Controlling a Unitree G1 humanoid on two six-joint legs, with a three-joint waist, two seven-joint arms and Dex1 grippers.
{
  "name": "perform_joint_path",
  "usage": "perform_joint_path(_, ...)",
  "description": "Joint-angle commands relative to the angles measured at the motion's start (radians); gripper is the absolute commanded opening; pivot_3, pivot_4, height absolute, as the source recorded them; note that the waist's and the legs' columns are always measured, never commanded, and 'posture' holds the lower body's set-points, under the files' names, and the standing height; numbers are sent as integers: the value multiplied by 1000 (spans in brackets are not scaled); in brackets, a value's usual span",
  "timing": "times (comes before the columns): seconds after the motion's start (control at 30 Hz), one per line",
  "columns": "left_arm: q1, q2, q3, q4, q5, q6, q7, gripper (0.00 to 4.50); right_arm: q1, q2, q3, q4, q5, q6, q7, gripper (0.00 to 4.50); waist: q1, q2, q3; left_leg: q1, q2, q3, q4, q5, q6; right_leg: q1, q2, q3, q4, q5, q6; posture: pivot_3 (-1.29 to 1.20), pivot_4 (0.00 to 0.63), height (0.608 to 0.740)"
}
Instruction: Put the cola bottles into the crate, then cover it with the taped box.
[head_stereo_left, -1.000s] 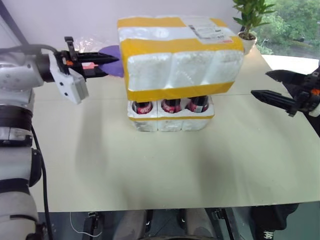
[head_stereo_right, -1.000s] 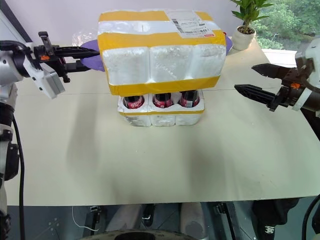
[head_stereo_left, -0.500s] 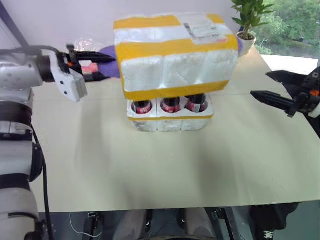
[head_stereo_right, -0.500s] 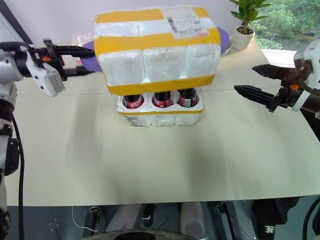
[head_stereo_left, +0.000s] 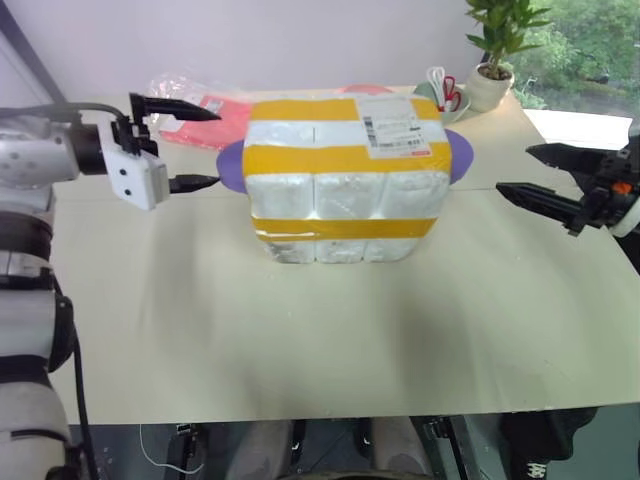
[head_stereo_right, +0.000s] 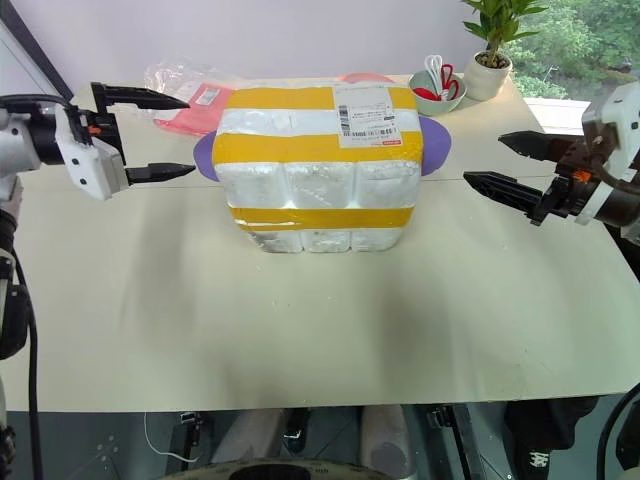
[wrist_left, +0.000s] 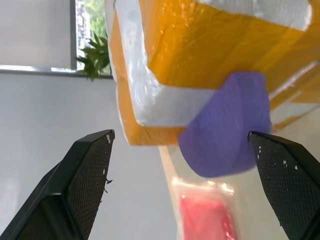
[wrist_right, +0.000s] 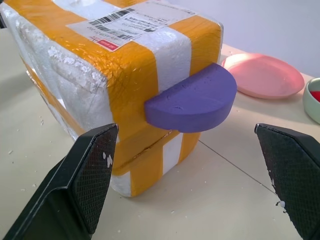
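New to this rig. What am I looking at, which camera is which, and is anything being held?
It is a two-armed humanoid robot at a table. Two pictures come from the stereo camera in its head, looking down over both arms; the other two come from cameras on each wrist, looking along that gripper's black fingers. On the table the taped box, with purple tabs on its ends, sits over the crate. Behind it lie a pink bag, a pink plate, a green bowl and a potted plant. The left gripper and right gripper are open beside the box, holding nothing.
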Motion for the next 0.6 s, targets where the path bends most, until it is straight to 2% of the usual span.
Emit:
perform_joint_path(0.03,134,112,57,-146,-85,117,-29,4476,-17,-8,-13,1,-5,-26,12,4500,-11,0,0,0,0,0,0,0,0,0,0,0,0,0,0,0,150,740)
perform_joint_path(0.1,227,166,75,-227,-113,199,-43,4476,-20,-12,-9,13,-9,-30,18,4500,-21,0,0,0,0,0,-1,0,0,-1,0,1,0,0,0,0,150,740)
perform_joint_path(0.17,353,235,106,-365,-186,551,-57,4476,-20,-19,-7,27,-11,-29,33,4500,-24,0,0,0,0,0,-1,0,0,-1,0,1,0,0,0,0,150,740)
perform_joint_path(0.23,445,315,140,-558,-397,1124,-43,4476,-14,-26,-2,34,-10,-26,56,4500,-26,0,0,0,0,0,-1,0,0,-1,0,1,1,0,0,0,150,740)
perform_joint_path(0.3,499,385,192,-703,-612,1513,-73,4476,-9,-30,7,36,-11,-31,84,4500,-25,-1,1,0,1,0,-1,0,0,-1,1,1,2,-1,0,0,150,740)
perform_joint_path(0.33,520,420,216,-752,-683,1649,-95,4476,-10,-31,11,39,-12,-31,96,4500,-23,-1,2,0,1,-1,-1,0,1,-1,1,1,2,-1,1,0,150,740)
perform_joint_path(0.5,631,474,394,-890,-875,1981,-148,4476,-9,-46,48,46,-11,-27,179,4500,-26,1,2,0,0,-1,-1,-1,1,-1,1,1,1,-2,2,0,150,740)
perform_joint_path(0.6,711,468,492,-931,-904,2054,-196,4476,-13,-46,78,44,-9,-26,219,4500,-30,2,2,1,1,-1,-2,-1,0,-1,1,1,2,-2,1,0,150,740)
